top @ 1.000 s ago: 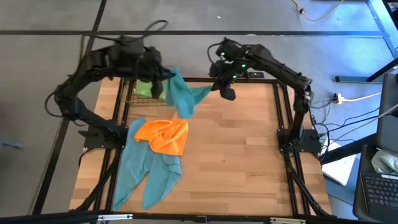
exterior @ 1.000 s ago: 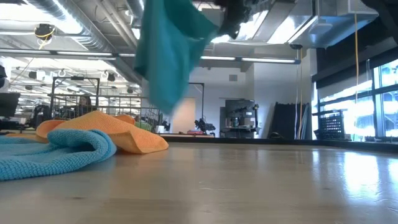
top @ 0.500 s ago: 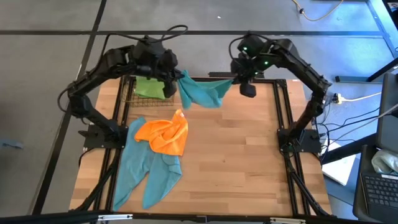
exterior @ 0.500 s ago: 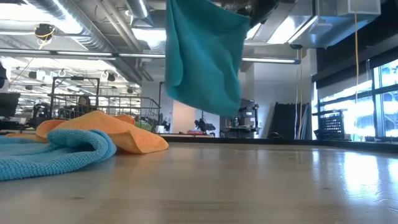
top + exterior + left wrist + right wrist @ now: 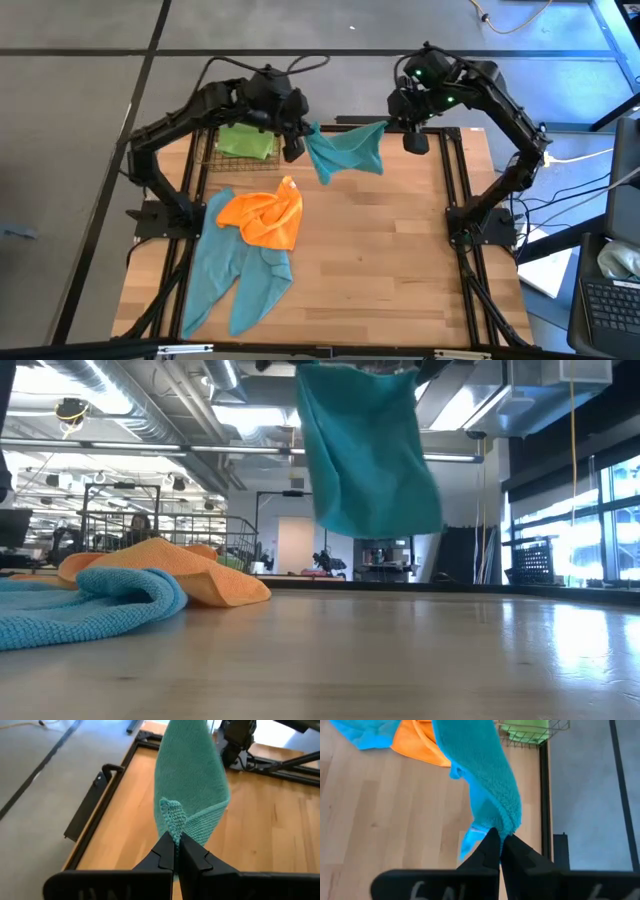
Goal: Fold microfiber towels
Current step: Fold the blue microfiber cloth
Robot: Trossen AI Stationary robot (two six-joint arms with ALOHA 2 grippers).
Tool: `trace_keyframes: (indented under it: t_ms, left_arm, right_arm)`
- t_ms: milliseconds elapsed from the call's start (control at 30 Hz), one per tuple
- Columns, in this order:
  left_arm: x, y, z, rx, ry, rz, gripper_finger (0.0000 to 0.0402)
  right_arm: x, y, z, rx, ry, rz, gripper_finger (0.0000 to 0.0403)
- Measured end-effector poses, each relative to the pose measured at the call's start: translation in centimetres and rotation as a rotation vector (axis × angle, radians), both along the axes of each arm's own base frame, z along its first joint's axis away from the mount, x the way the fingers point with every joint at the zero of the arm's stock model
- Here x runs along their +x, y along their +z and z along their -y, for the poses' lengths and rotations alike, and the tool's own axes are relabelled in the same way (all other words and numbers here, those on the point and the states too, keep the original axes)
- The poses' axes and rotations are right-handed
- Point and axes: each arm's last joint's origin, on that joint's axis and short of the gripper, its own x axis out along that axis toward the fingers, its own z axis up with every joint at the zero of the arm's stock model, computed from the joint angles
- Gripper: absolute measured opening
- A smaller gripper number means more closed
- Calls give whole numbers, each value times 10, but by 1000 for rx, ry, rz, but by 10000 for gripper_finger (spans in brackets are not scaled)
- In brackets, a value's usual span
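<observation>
Hanging in the air over the far middle of the tabletop (image 5: 390,250), around 12 o'clock, a teal towel (image 5: 345,152) is stretched between both arms, its lower edge clear of the wood. The left end effector (image 5: 296,146) is clenched on the towel's corner at the 9 o'clock end, and the right end effector (image 5: 404,135) is pinched tight on the opposite corner at the 3 o'clock end; each wrist view shows the cloth bunched right at the closed fingertips (image 5: 172,851). Toward 9 o'clock an orange towel (image 5: 264,218) lies crumpled on the wood, resting partly over a light blue towel (image 5: 236,280) that sprawls out to about 7 o'clock. At roughly 11 o'clock a wire basket (image 5: 210,150) holds a lime green towel (image 5: 244,141).
</observation>
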Motion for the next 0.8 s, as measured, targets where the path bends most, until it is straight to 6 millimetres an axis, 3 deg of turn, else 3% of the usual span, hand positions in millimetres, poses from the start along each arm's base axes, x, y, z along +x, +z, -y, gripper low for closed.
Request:
trace_keyframes:
  t_ms: [267, 633, 800]
  left_arm:
    - [12, -10, -4, 7, -23, -26, 0]
    - [25, -5, -15, 38, -41, 92, 2]
    - [24, -4, -20, 14, -67, 120, 45]
  right_arm:
    - [-16, 6, 0, -6, -38, 0, 4]
    - [-23, 10, -2, -1, -39, 22, 4]
    - [-26, 11, -4, -1, -40, 22, 4]
